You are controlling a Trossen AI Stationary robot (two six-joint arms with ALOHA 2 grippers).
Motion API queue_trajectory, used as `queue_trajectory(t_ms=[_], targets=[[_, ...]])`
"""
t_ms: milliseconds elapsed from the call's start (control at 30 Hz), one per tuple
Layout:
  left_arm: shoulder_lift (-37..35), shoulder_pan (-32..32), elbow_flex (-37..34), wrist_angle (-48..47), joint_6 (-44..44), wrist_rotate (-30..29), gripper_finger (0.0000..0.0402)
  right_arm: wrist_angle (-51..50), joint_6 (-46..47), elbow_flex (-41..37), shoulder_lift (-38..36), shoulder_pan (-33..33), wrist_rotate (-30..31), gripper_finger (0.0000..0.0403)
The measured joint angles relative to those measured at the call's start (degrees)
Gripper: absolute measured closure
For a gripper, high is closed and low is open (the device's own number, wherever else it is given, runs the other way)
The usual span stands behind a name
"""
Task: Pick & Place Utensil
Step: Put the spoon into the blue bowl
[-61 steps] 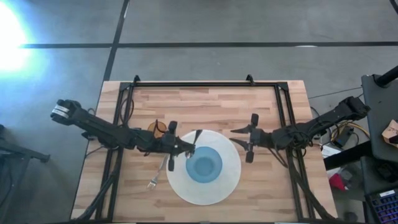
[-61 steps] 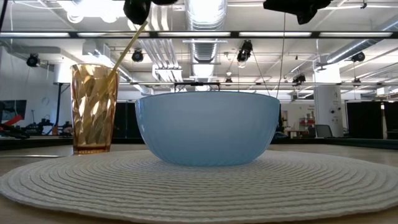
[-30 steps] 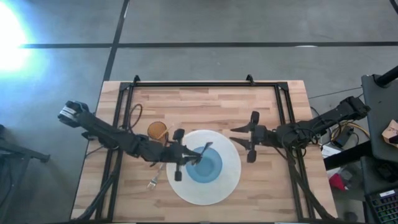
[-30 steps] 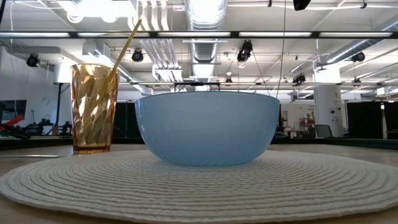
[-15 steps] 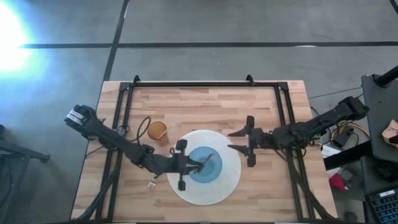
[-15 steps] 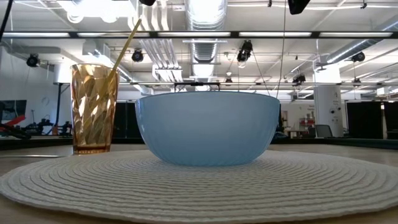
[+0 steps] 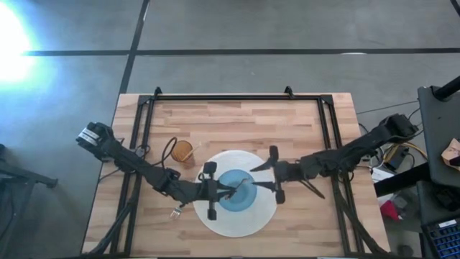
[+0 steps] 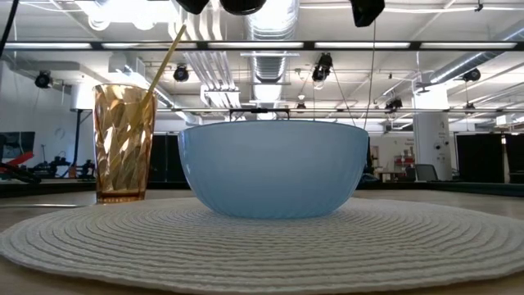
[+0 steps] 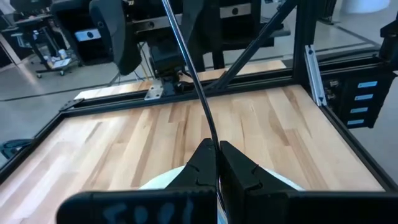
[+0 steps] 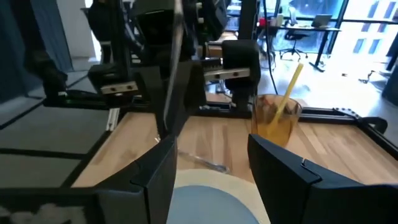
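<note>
Wooden slats of the table (image 7: 237,119) carry a round white placemat (image 7: 262,212) with a blue bowl (image 7: 235,196) at its middle. Over the bowl, the left gripper (image 7: 224,191) has its fingers (image 9: 202,163) pinched nearly together on a thin dark utensil (image 9: 193,74), whose handle slants up from between them; the left arm runs off toward ten o'clock. From three o'clock the right gripper (image 7: 267,177) reaches over the bowl's rim, its fingers (image 10: 283,174) spread wide and holding nothing. An amber tumbler (image 7: 184,151) with a yellow straw (image 8: 164,65) stands at ten o'clock from the bowl, just off the placemat. A fork (image 7: 176,211) lies on the wood at eight o'clock, beside the mat's edge.
</note>
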Motion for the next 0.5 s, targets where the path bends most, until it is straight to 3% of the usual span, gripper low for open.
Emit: queue_trajectory(t_ms=[500], targets=[[0.0,0.0,-0.07,-0.21,1.66,0.04,0.0401,0.06,-4.99,9.75,9.03,0.04,-4.59,0.0213]])
